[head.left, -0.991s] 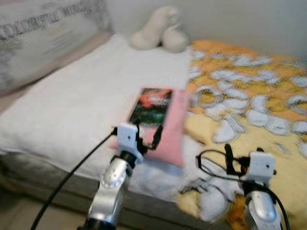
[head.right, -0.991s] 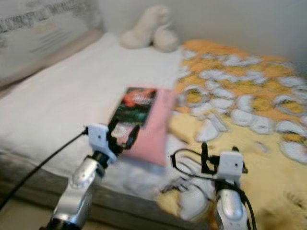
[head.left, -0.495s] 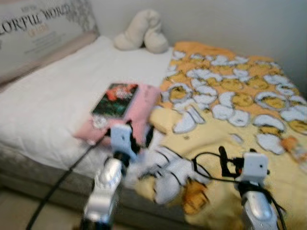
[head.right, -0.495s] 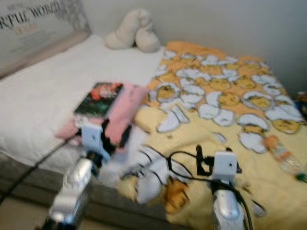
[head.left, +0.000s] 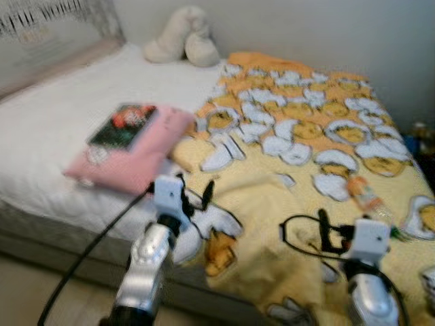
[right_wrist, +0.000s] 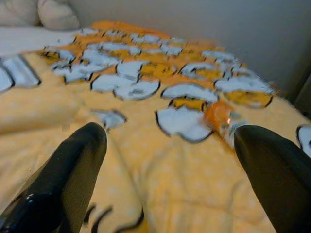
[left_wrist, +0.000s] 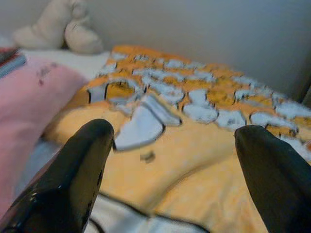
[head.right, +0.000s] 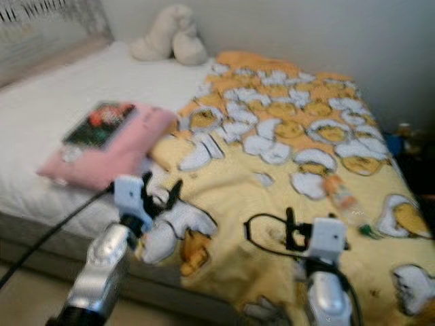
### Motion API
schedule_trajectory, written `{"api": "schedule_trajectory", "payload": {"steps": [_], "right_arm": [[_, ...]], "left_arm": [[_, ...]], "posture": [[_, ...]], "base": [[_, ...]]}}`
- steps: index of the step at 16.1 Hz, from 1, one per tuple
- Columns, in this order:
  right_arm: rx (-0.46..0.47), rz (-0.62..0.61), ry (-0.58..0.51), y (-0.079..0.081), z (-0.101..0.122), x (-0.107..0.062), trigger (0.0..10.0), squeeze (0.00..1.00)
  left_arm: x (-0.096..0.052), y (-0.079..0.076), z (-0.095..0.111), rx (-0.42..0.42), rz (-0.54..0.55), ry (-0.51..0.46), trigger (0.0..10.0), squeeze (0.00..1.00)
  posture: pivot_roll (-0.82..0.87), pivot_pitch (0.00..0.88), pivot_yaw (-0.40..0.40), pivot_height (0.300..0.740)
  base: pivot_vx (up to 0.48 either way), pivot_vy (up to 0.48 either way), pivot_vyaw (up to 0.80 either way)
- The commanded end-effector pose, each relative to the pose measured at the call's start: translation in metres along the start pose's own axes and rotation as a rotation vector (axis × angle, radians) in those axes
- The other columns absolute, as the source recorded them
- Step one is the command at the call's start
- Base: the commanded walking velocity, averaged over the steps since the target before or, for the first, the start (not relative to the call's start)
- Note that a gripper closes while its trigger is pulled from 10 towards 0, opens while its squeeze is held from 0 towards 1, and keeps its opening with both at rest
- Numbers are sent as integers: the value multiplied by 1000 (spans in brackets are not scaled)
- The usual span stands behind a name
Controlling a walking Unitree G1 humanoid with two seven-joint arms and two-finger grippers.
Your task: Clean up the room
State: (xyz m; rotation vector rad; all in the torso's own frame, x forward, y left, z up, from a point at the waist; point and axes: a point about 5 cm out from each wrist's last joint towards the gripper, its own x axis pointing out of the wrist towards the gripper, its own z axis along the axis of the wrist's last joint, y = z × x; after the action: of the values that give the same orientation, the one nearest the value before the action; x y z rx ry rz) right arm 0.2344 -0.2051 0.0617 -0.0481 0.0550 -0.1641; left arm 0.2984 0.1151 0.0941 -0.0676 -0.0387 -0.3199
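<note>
Facing: we stand at the long edge of a bed, both arms raised over it, the head views blurred.
Left gripper: our fingers are spread wide with nothing between them; it hangs over the bed's near edge where the yellow blanket meets the white sheet.
Right gripper: also released and empty, held above the blanket and aimed roughly at the bottle, so we judge it the arm better placed to reach.
Bottle: a small plastic bottle with an orange label lies on its side on the blanket, beyond the right gripper and well apart from it; it looks the likeliest thing to tidy.
Pink pillow: lies on the sheet at the blanket's edge, ahead of the left gripper.
Book: a dark book rests flat on top of the pillow.
Plush toy: sits against the wall at the bed's far side.
Stage: we judge nothing is picked up yet.
</note>
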Motion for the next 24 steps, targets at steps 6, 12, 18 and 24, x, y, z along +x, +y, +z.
{"api": "schedule_trajectory", "payload": {"steps": [6, 12, 18, 24], "right_arm": [[0, 13, -20, 6, 1, 2, 10000, 0], [-11, 25, -24, 9, 2, 5, 10000, 0], [-22, 9, -3, 5, -3, 4, 10000, 0], [-128, -42, 11, -10, 12, 29, 10000, 0]], "left_arm": [[3, -6, 1, 13, -64, 3, 10000, 0], [10, -1, 4, -26, -9, 8, 10000, 0], [17, -12, 15, 26, -125, -40, 10000, 0], [18, -22, 24, 77, -227, -82, 10000, 0]], "posture": [[104, 0, 12, 740], [100, 0, 16, 740], [96, 0, 18, 740], [96, 0, 33, 740]], "base": [[0, -441, 0], [237, -74, 0], [476, 0, 0], [474, 0, 0]]}}
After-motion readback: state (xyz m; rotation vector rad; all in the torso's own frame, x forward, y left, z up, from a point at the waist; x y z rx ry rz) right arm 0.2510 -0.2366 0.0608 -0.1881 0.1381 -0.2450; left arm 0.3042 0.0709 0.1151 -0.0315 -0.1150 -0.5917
